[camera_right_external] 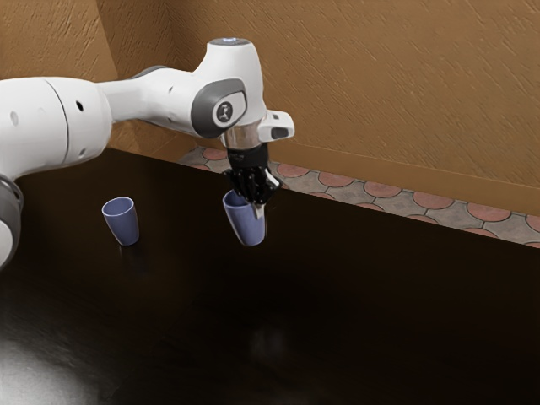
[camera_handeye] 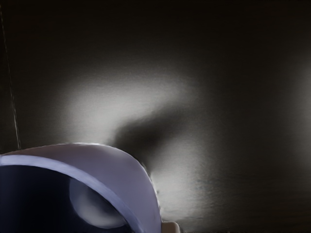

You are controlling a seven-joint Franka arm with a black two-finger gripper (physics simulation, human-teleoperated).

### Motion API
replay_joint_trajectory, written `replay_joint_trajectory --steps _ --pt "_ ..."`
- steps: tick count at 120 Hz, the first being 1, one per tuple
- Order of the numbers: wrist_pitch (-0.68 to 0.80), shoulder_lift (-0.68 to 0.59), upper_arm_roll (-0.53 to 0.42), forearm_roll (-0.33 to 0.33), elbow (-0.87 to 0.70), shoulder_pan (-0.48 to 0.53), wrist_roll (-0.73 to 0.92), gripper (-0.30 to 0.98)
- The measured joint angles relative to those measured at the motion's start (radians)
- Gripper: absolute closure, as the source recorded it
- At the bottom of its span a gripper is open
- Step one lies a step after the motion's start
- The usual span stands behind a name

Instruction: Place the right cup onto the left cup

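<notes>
1 black gripper (camera_right_external: 255,206) grips the right cup (camera_right_external: 246,224) by its wall near the rim, close to the middle of the exterior view. the left cup (camera_right_external: 122,226) stands well apart on the dark table (camera_right_external: 354,312), toward the exterior view's left.

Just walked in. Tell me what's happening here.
A robot arm has its end effector at the rim of one bluish cup; whether it grips it, I can't tell. The other cup stands apart on the dark table, toward the exterior view's left. The cups aren't stacked yet.
</notes>
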Motion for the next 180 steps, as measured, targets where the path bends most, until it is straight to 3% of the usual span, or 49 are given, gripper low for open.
replay_joint_trajectory --steps 49,84,180 --pt "-0.115 -0.096 0.103 0.026 0.010 0.038 0.062 0.78" --pt "-0.148 -0.136 0.110 0.076 0.033 0.126 0.096 0.78" --pt "-0.148 0.029 0.158 0.056 0.151 0.322 0.219 0.78"
